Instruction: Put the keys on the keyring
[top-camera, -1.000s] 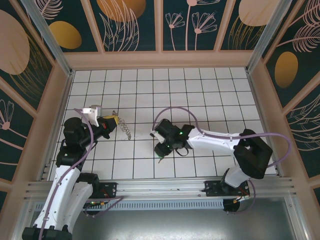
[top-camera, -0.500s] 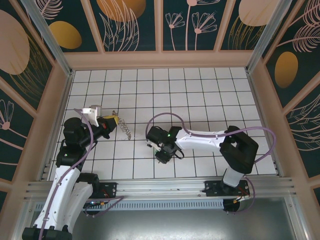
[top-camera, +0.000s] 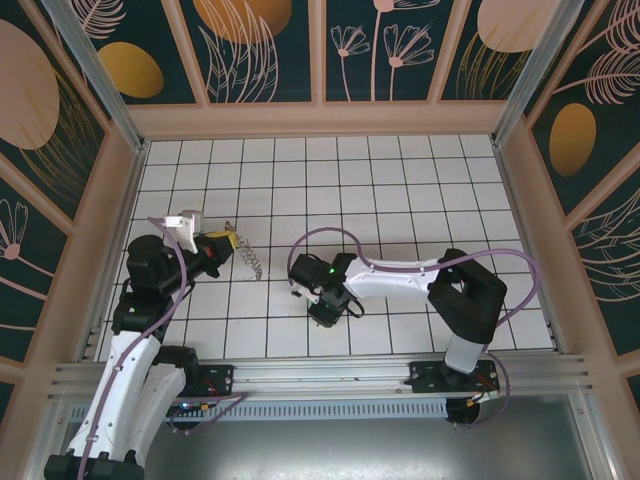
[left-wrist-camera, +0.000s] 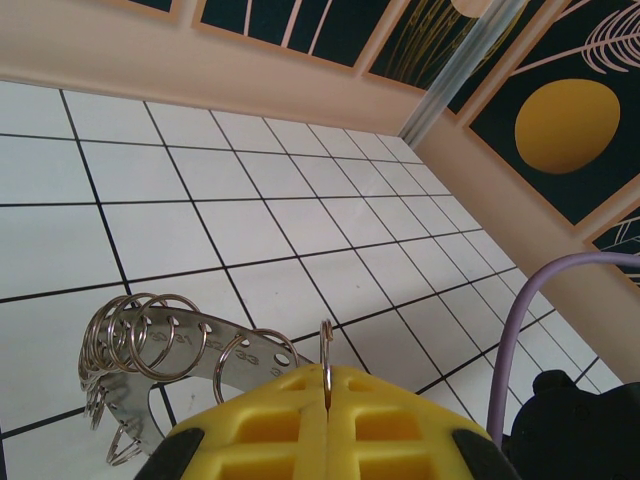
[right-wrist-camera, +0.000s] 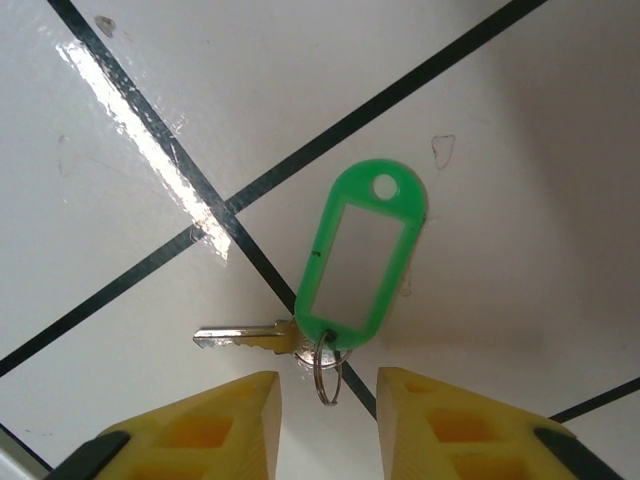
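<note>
On the left side of the tabletop (top-camera: 400, 180) the left arm is as it was a second ago: folded up from its base, forearm reaching right. The left gripper (top-camera: 228, 243) stays closed on one thin ring of the keyring (left-wrist-camera: 170, 345), a curved metal plate strung with many rings that hangs off the yellow fingers toward the middle. Right of it, the right arm has swung left since the earlier frame, its elbow pulled in and its wrist bent down near the middle of the tabletop, toward the near edge. The right gripper (right-wrist-camera: 330, 400) is open, with its jaws either side of the small ring (right-wrist-camera: 325, 375) of the key (right-wrist-camera: 240, 338). The key lies flat on a tile line beside its green tag (right-wrist-camera: 360, 260).
</note>
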